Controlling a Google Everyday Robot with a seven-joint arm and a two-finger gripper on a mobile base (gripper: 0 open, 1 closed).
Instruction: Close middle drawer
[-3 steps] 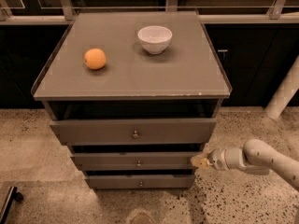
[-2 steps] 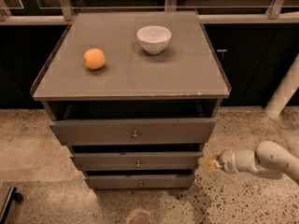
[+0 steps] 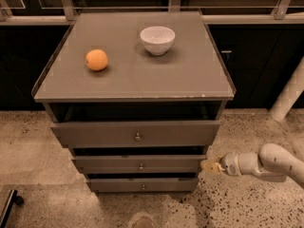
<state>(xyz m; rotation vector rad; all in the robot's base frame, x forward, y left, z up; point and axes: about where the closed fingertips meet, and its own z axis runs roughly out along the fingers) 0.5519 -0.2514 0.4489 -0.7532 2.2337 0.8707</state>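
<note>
Drawn back rightward since a second ago, your gripper [image 3: 211,166] hangs at lower right, level with the middle drawer [image 3: 140,164] and just off its right end, apparently placed for pushing. The drawer front, low centre, looks not fully home. You cannot tell whether the grip is open.

One cabinet [image 3: 133,82] with three drawers: top drawer [image 3: 95,134], middle drawer [image 3: 109,164] and bottom drawer [image 3: 114,185]. Three knobs [image 3: 137,137], one per drawer front. On the cabinet top: one orange [image 3: 96,60], one bowl [image 3: 157,39]. One arm [image 3: 273,161] with one gripper [image 3: 209,166], low at right, just beside the middle drawer's right end.
</note>
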